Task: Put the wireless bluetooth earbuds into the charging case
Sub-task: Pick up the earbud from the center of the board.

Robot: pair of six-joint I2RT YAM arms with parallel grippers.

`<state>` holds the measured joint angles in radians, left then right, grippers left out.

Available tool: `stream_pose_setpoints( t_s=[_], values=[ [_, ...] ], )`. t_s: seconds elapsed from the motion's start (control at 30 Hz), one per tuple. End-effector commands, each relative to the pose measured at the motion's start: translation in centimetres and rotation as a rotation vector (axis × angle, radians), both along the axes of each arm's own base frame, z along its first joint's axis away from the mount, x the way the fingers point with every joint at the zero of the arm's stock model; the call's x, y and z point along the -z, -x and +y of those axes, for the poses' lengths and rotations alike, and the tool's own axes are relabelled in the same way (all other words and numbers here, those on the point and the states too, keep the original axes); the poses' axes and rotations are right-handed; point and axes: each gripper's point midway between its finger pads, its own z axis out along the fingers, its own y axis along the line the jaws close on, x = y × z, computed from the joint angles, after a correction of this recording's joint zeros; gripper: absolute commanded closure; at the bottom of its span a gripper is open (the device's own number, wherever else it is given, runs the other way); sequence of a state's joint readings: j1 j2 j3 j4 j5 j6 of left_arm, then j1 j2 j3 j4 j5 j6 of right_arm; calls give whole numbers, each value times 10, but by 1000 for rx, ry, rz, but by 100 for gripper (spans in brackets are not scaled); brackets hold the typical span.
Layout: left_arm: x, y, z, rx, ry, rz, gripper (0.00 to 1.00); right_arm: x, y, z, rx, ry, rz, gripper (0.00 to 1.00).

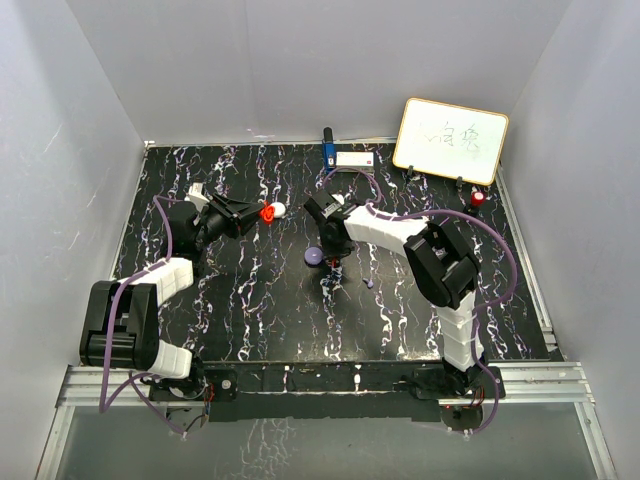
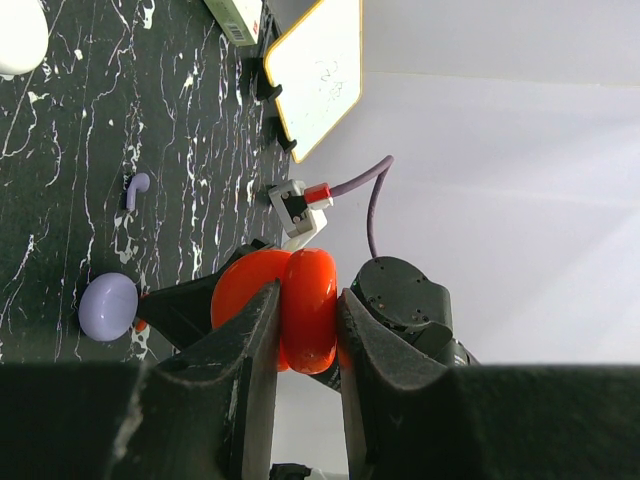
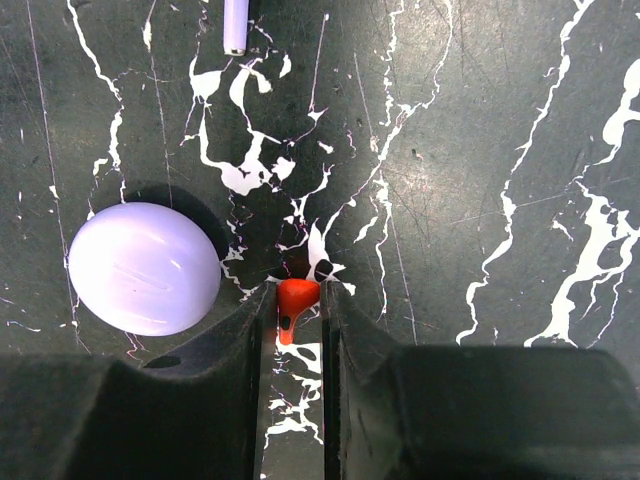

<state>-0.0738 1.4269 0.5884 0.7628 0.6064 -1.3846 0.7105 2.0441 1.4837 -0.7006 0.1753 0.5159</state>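
Observation:
My left gripper (image 2: 308,290) is shut on a red clam-shaped charging case (image 2: 305,330) and holds it off the table; the top view shows this gripper (image 1: 250,213) at the back left with the red case (image 1: 267,212) at its tips. My right gripper (image 3: 298,290) is down on the table at mid-table (image 1: 330,260), its jaws shut on a small red earbud (image 3: 296,300). A purple earbud (image 3: 235,25) lies apart on the table (image 1: 371,285).
A round purple case (image 3: 145,267) (image 1: 314,257) sits just left of the right gripper. A white case (image 1: 280,208) lies beside the red one. A whiteboard (image 1: 450,140), a red-capped object (image 1: 479,198) and a small box (image 1: 355,158) stand at the back.

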Motion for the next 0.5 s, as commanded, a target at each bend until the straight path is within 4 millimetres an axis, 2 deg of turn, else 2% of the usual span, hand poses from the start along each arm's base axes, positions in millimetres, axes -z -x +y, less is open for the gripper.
stream_pose_setpoints(
  t_s=[0.0,0.2,0.47],
  values=[
    [-22,6,0,14,8,-73,100,20,7,1,-7,7,44,89],
    [-22,4,-1,26,3,-72,100,-35,-26,8,-6,-106,-189,95],
    [-28,1,-8,80,7,-65,100,-132,-67,3,-24,-310,-531,96]
  ],
)
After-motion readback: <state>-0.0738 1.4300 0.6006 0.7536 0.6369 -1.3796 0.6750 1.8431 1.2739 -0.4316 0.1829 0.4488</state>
